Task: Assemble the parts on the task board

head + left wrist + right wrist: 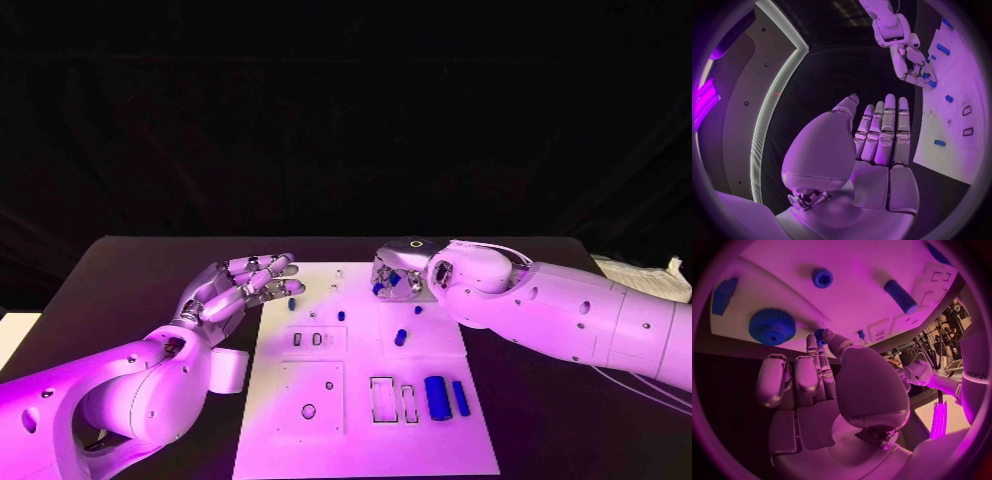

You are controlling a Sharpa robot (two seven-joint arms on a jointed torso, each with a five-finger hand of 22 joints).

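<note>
Nearest the head camera, two blue cylinders (437, 397) lay on the near end of the task board (361, 440), beside empty rectangular slots (384, 399). At the far end, the right hand (397, 277) was lowered over a cluster of small blue parts (387, 283); its wrist view showed fingertips (820, 337) touching a small blue piece, though a firm hold could not be confirmed. The left hand (238, 287) hovered at the board's left edge, fingers extended and apart, holding nothing. Judged step: picking up a small part. Next, it needs a secure pinch, then a carry to its matching recess. Additionally, the right wrist view showed a blue gear (772, 326).
</note>
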